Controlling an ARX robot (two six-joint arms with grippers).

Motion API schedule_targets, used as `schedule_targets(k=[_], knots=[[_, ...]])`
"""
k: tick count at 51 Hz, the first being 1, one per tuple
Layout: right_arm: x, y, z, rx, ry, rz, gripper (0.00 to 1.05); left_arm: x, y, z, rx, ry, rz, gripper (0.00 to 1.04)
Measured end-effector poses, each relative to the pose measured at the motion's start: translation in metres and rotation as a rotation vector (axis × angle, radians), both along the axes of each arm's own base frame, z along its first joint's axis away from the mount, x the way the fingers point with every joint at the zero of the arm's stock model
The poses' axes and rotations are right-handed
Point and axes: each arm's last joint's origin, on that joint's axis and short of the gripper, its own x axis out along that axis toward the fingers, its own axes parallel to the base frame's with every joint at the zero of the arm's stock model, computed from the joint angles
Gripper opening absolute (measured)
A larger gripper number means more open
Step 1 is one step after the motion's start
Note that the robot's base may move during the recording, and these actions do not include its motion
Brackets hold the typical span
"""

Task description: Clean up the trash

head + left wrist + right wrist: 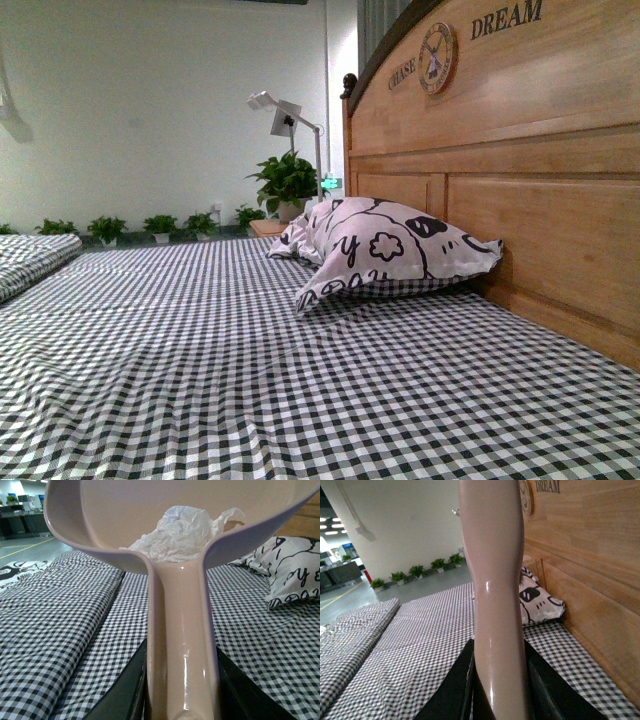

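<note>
In the left wrist view my left gripper point(181, 695) is shut on the handle of the pale pinkish dustpan point(125, 510), held up above the checked bed. The trash point(180, 532), a crumpled white tissue wad, lies inside the pan where it meets the handle. In the right wrist view my right gripper point(497, 690) is shut on the pale handle of the brush point(495, 580), which rises upright out of frame; its bristles are out of view. Neither arm shows in the front view.
A black-and-white checked bedsheet point(250, 380) covers the bed. A patterned pillow point(385, 250) lies against the wooden headboard point(540, 200) on the right. A folded checked quilt point(30, 260) is at the far left. Potted plants point(285, 180) and a lamp stand behind.
</note>
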Motion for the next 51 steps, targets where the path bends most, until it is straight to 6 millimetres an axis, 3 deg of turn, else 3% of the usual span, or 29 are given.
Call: schedule_targets(k=[14,51], knots=[[-0.005,-0.006,0.0,-0.033,-0.028,-0.048,0.22,0.001,-0.008,-0.011,-0.003,0.01,0.009,0.28],[-0.004,-0.006,-0.001,-0.042,-0.026,-0.054,0.22,0.001,-0.008,-0.011,-0.003,0.01,0.01,0.28]])
